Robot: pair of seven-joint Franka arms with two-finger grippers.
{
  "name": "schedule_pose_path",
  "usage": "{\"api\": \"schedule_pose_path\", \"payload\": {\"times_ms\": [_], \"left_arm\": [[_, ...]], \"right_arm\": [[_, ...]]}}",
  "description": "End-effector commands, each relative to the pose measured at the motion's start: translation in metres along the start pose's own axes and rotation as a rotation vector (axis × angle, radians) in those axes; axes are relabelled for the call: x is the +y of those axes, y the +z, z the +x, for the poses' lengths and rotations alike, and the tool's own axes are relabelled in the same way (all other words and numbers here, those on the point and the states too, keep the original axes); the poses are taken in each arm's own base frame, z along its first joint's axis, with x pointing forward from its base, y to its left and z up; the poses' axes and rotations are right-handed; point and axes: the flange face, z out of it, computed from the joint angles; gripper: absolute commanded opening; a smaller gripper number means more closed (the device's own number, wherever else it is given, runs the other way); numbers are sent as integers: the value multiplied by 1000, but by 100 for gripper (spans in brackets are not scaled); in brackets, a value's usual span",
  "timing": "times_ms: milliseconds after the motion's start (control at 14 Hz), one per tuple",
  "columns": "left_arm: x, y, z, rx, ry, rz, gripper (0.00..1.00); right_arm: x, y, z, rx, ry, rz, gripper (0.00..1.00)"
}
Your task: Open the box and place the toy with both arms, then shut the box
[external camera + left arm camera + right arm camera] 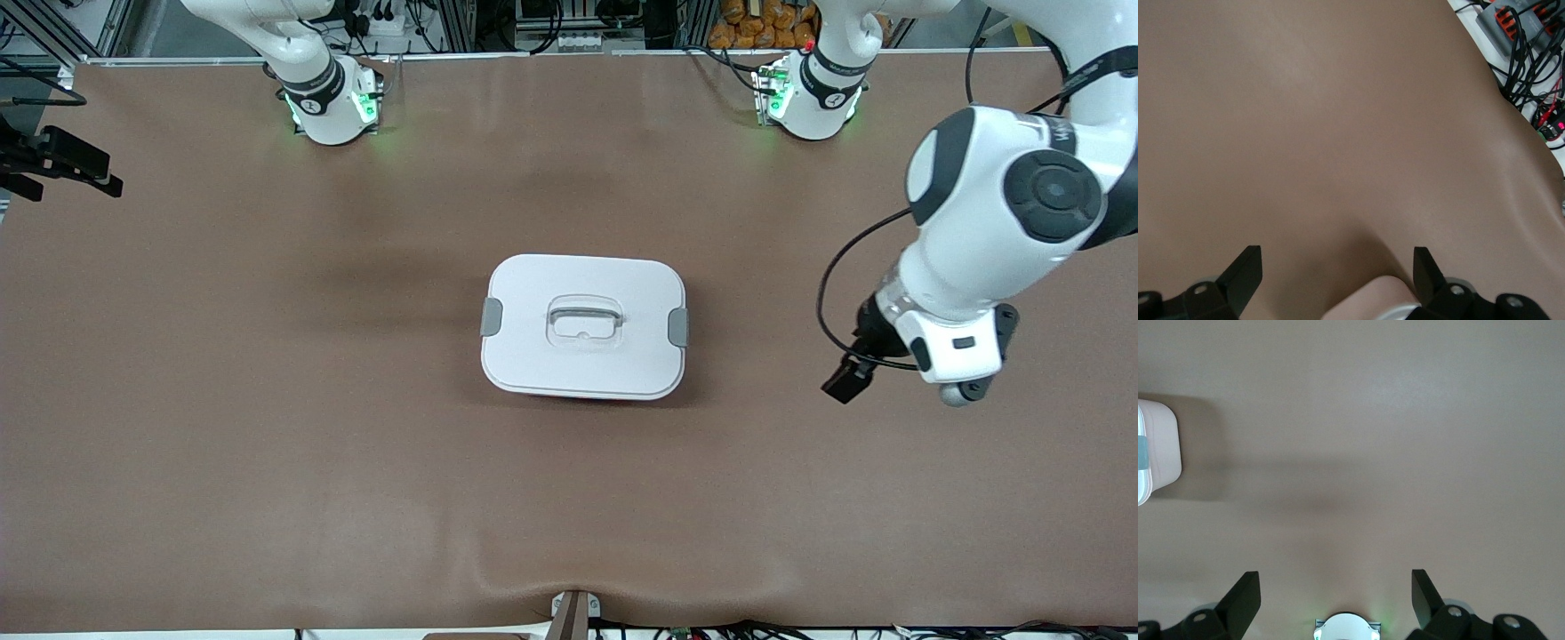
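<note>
Presently, with the box shut mid-table, its two grey clips are best approached squarely and released together by the wide-open left gripper, over bare table, and the wide-open right gripper.

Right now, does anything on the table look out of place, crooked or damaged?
Nothing looks damaged or spilled. The box sits mid-table, lid on, turned slightly askew. The one oddity: no toy is in view. Left gripper and right gripper hang open over bare table.

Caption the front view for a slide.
Closed white-lidded rounded plastic box mid-table; left end effector hovers open beside it.
</note>
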Motion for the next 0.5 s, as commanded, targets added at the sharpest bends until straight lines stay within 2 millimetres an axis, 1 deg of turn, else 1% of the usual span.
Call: {"api": "schedule_pose_path", "payload": {"times_ms": [0, 71, 143, 285, 428], "left_arm": [[-20, -20, 23, -13, 113, -12, 100], [-25, -21, 30, -11, 152, -4, 100], [-32, -28, 38, -5, 179, -2, 100], [-44, -42, 40, -6, 277, 18, 100], [-60, -69, 40, -4, 425, 28, 100]], "right_arm": [[2, -6, -6, 9, 16, -15, 100], [2, -7, -6, 10, 16, -15, 100], [2, -6, -6, 9, 16, -15, 100], [4, -7, -7, 7, 19, -14, 100], [2, -6, -6, 7, 14, -15, 100]]}}
